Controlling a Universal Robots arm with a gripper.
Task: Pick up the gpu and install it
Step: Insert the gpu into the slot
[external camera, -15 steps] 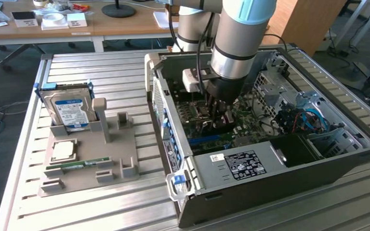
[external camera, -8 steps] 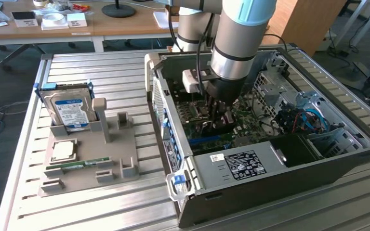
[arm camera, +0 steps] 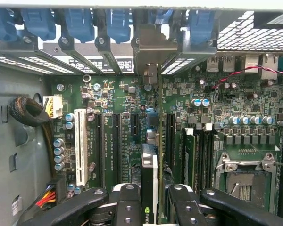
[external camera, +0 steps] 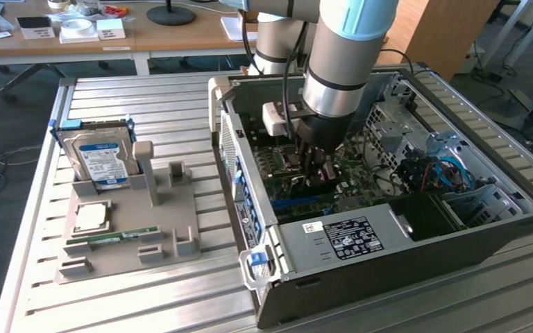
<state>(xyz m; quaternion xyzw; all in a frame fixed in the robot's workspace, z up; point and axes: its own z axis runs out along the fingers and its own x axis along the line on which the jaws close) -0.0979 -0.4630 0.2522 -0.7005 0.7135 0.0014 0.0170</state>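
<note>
Arm is deep inside the open case [external camera: 415, 243] that's lying on the table [external camera: 128, 298]. The claw [arm camera: 153, 203] is closed down narrow on the gpu [arm camera: 149, 172], pinching its two flat faces, with the card edge-on to the motherboard [arm camera: 217, 117]. The card hangs just over the long black slots [arm camera: 170, 136] mid-board, between the white slot [arm camera: 82, 146] and the empty CPU socket [arm camera: 247, 181]. Can't tell if its connector edge is touching anything yet. If you ask me, the trick here is keeping the card dead square to its slot, with its metal end lined up with the rear opening under the blue latches [arm camera: 118, 21]. Then it wants a straight push in with even pressure and no rocking. I'd also keep an eye on that red-and-black twisted wire [arm camera: 262, 69] nearby, it looks easy to snag.
</note>
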